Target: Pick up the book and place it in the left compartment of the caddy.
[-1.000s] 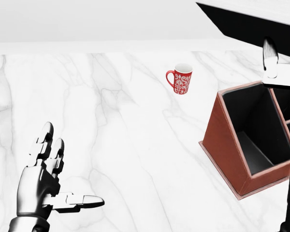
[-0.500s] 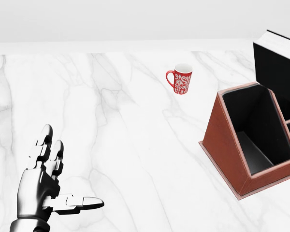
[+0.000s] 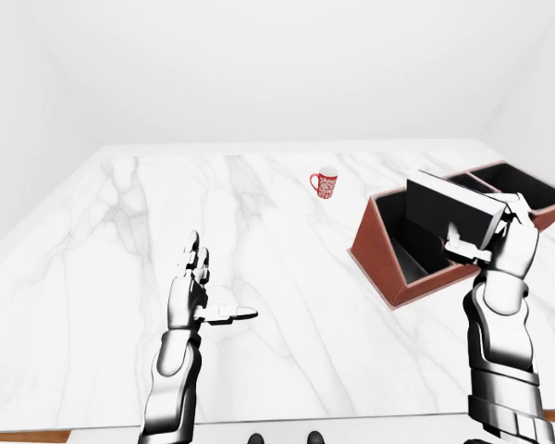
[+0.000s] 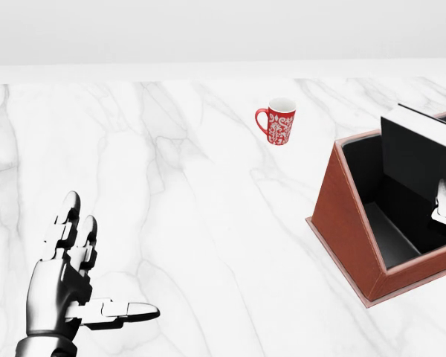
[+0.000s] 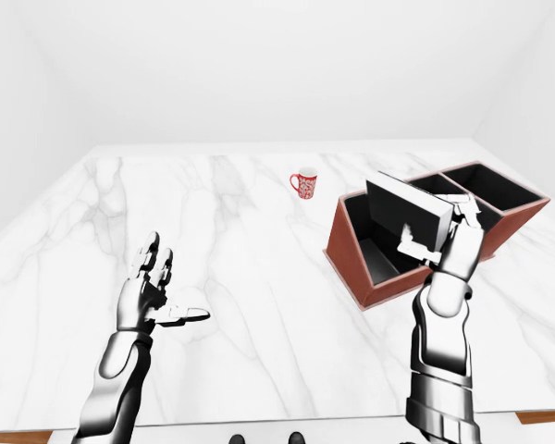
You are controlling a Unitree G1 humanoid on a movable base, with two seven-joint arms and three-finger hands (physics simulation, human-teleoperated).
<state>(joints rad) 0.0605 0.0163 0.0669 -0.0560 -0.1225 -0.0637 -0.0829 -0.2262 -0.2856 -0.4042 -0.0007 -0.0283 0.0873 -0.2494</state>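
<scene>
The black book (image 3: 447, 213) with white page edges is held tilted above the left compartment of the red-brown caddy (image 3: 374, 250). My right hand (image 3: 488, 228) is shut on the book's right end, thumb across its near face, just over the caddy's near rim. In the head view only the thumb (image 4: 444, 204) of that hand shows at the right edge, beside the book (image 4: 420, 149). My left hand (image 4: 104, 268) hovers open and empty over the marble at the lower left, far from the caddy.
A red-and-white patterned mug (image 4: 277, 121) stands on the white marble table (image 4: 193, 223), up and left of the caddy. The caddy has further compartments (image 3: 513, 181) to its right. The table's near edge (image 3: 351, 430) runs along the bottom of the left-eye view.
The book has come down from the head view's top right corner and now hangs over the left compartment, with the right hand lowered with it. The left hand has not moved.
</scene>
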